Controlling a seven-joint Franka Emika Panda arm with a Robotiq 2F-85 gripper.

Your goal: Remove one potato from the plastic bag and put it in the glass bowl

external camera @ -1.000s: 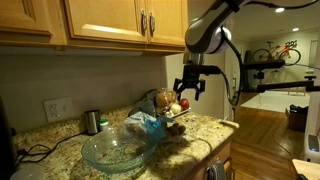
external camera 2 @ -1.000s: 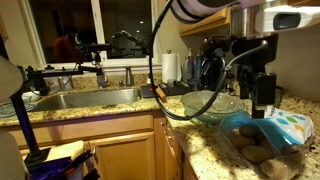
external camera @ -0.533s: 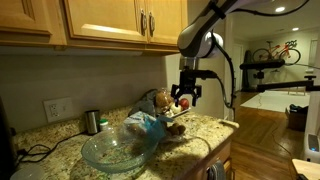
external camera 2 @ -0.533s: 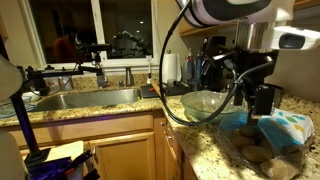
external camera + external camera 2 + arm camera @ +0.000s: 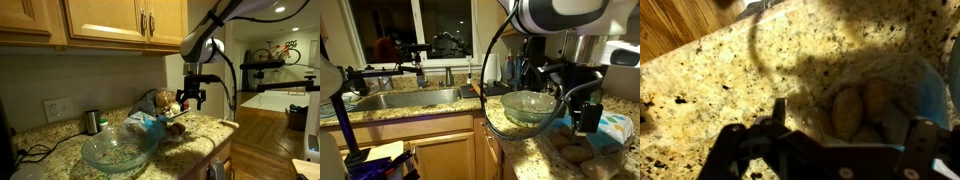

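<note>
In an exterior view the pincer [image 5: 190, 99] hangs on the arm above the plastic bag [image 5: 152, 123], which lies open on the granite bench [image 5: 205, 130] with potatoes [image 5: 173, 126] showing at its mouth. The pincer is above the bag, not inside it, and holds nothing that can be made out from here. The glass bowl [image 5: 113, 151] stands on the bench just beside the bag, toward the camera, and a metal cup [image 5: 92, 121] stands behind the bowl near the wall. In an exterior view from the sink side, the pincer [image 5: 586, 120] shows as a dark shape over the near edge of the plastic bag [image 5: 610, 128]. The potatoes [image 5: 576, 152] lie low in the clear plastic beneath it. The glass bowl [image 5: 530, 106] sits beside the bag on the bench [image 5: 518, 136], between the bag and the sink [image 5: 405, 98]. In the wrist view the pincer [image 5: 845, 140] is spread wide with nothing in it, one of its fingers [image 5: 777, 112] dark against the speckled bench [image 5: 730, 70]. Between the fingers, below them, lie at least three potatoes bunched together. All rest inside the plastic bag [image 5: 932, 85], whose bluish edge runs along one side, though the picture is dim and probably hides more potatoes in shadow.
</note>
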